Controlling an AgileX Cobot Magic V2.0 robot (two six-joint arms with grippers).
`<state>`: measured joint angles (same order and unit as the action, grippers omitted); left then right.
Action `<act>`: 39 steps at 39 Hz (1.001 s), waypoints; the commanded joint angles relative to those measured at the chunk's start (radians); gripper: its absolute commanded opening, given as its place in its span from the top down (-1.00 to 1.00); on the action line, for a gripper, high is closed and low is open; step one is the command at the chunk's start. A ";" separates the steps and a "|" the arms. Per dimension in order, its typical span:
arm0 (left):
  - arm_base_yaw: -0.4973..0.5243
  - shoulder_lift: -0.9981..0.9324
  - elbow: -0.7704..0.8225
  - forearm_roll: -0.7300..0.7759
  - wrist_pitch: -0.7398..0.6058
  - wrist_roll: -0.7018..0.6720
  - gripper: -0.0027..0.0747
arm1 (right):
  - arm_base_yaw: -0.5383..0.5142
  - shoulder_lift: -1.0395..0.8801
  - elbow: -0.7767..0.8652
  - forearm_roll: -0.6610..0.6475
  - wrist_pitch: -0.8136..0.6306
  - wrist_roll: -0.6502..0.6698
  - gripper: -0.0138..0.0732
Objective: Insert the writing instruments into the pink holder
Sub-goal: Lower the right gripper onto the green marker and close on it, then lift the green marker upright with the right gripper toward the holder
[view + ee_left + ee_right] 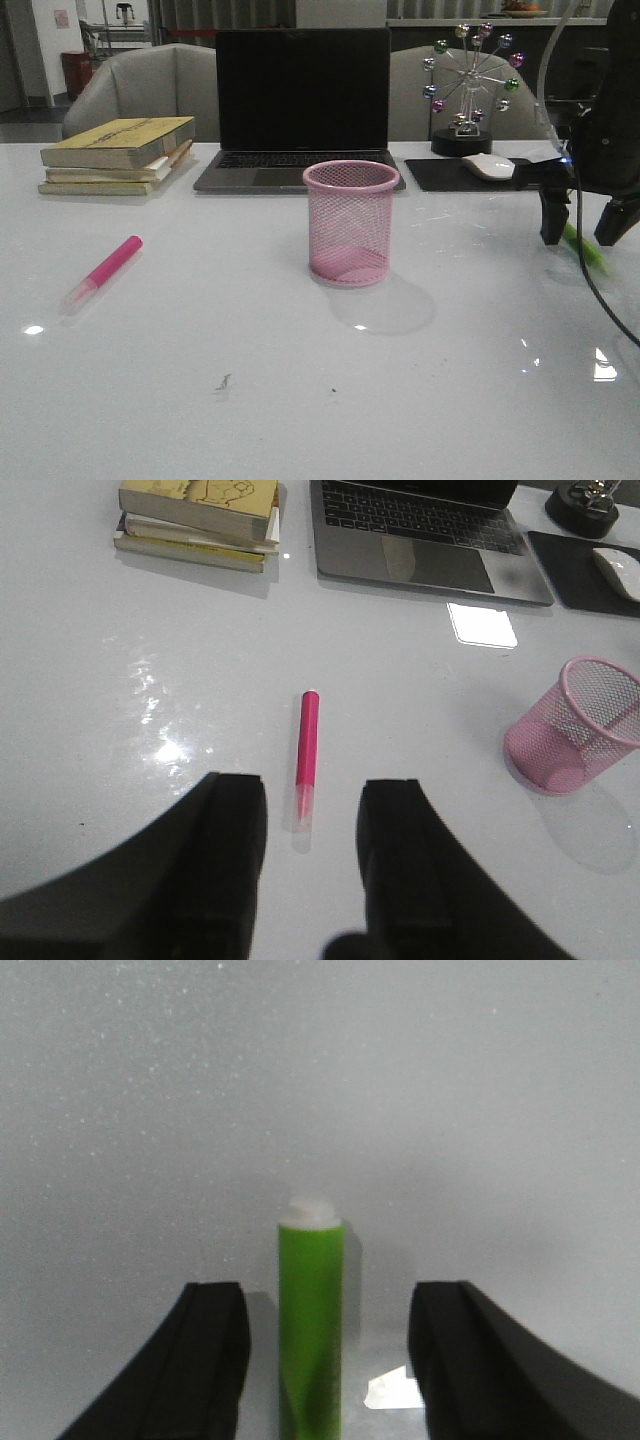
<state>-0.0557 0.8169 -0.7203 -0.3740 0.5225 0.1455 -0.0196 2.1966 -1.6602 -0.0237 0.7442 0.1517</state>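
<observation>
Right pincer (pixel 582 228) at 3 o'clock, lowered to worktop (pixel 200 400), fingers apart straddling lime green highlighter marker (pixel 310 1320). Left pincer (pixel 310 855) apart above bright pink highlighter marker (pixel 306 752).

A pink marker (pixel 307 742) lies flat on the table just ahead of the left fingers (pixel 230 820), clear cap toward them. A green marker (pixel 310 1325) lies between the right fingers (pixel 215 1330), untouched. The pink mesh cup (pixel 350 222) stands upright, empty.

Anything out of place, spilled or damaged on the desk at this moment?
Nothing damaged or spilled. The pink holder stands upright and empty. The pink highlighter and the green highlighter lie loose on the table, the green one between the open right gripper's fingers.
</observation>
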 commanded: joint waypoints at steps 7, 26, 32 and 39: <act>0.001 -0.002 -0.036 -0.026 -0.091 -0.002 0.10 | -0.005 -0.019 -0.024 -0.011 0.012 0.000 0.12; 0.001 -0.002 -0.036 -0.026 -0.093 -0.002 0.10 | 0.007 -0.130 -0.024 -0.009 0.003 -0.049 0.62; 0.001 -0.002 -0.036 -0.026 -0.093 -0.002 0.10 | 0.048 -0.243 -0.024 -0.009 0.001 -0.089 0.62; 0.001 -0.002 -0.036 -0.026 -0.093 -0.002 0.10 | 0.126 -0.365 -0.021 -0.009 -0.076 -0.102 0.62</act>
<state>-0.0557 0.8169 -0.7203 -0.3747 0.5017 0.1455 0.0771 1.9438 -1.6552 -0.0260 0.7528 0.0680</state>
